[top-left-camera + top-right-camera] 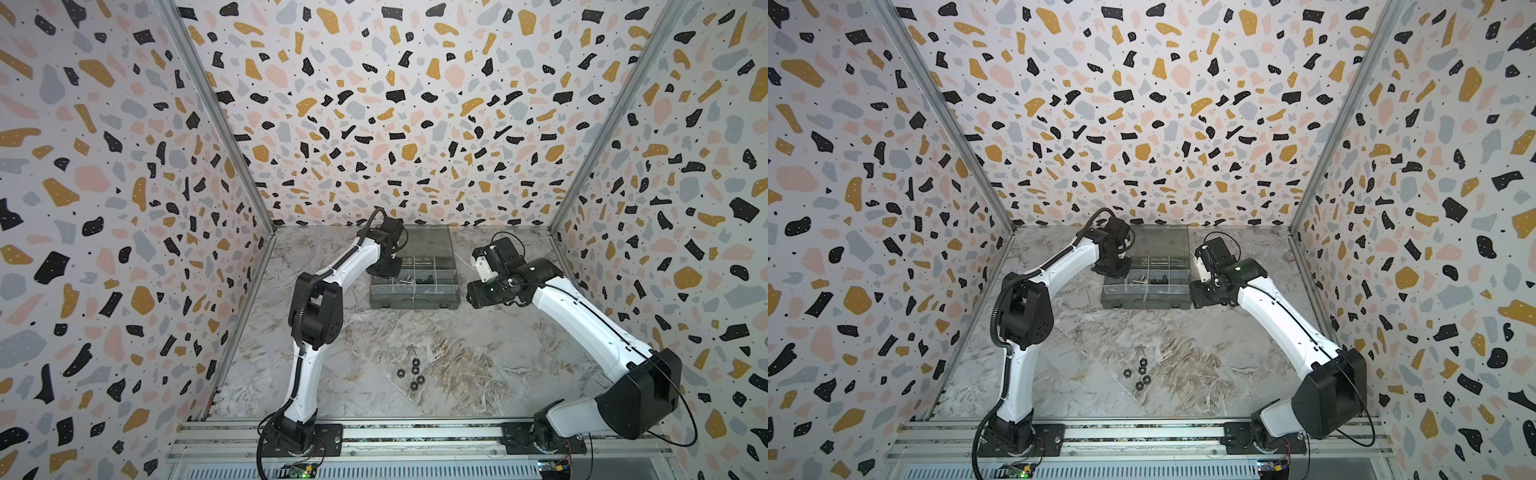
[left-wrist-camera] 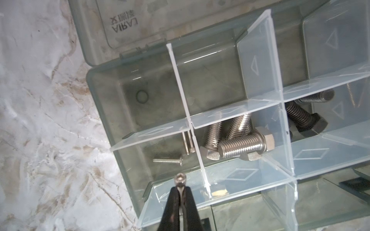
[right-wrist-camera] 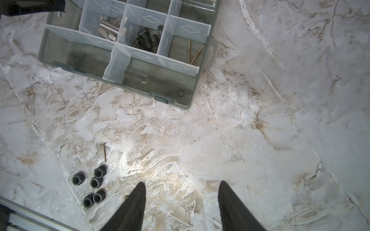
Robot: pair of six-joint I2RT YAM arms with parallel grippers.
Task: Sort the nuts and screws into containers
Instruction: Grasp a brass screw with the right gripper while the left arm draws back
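Silver hex bolts [image 2: 240, 148] binned in translucent grey organiser box [image 2: 104, 96]; left gripper [image 2: 180, 188] jaws clenched on tiny silver screw [image 2: 179, 179]; right gripper [image 3: 182, 183] jaws released; five black hex nuts [image 3: 96, 183] not yet sorted, on tabletop [image 3: 240, 140].

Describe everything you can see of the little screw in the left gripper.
The small screw is shiny silver metal, with a round head bearing a socket recess. Only the head and a little shaft show; the rest is pinched between the black tips of the left gripper. It is held over the organiser box, by the compartment where three thin silver screws lie. Nothing else touches it.
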